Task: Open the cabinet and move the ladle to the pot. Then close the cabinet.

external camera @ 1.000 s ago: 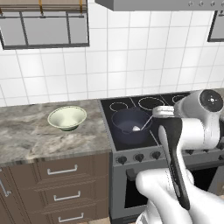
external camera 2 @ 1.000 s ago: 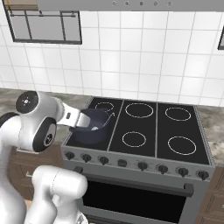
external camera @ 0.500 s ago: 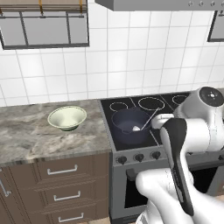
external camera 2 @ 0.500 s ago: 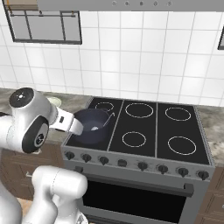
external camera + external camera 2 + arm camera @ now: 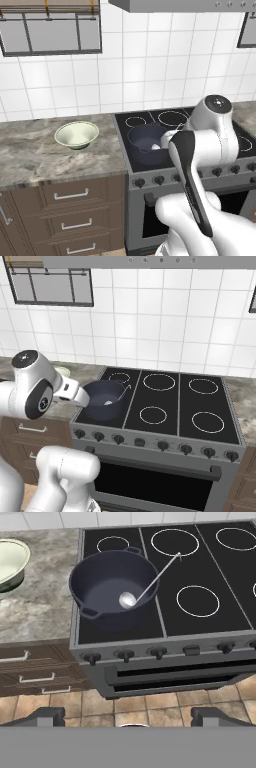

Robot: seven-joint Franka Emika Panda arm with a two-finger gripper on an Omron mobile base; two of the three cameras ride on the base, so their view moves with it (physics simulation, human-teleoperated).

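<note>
The hand point(image 5: 128, 724) is open and empty, pulled back above the stove. Ahead of it the ladle point(image 5: 146, 588) lies in the pot point(image 5: 112, 587), handle overhanging the rim; a careless swing toward the cabinet could knock it out.

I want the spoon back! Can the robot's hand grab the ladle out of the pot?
Probably yes. The gripper is open, and the ladle lies uncovered in the pot, its handle leaning over the rim with nothing above it.
</note>
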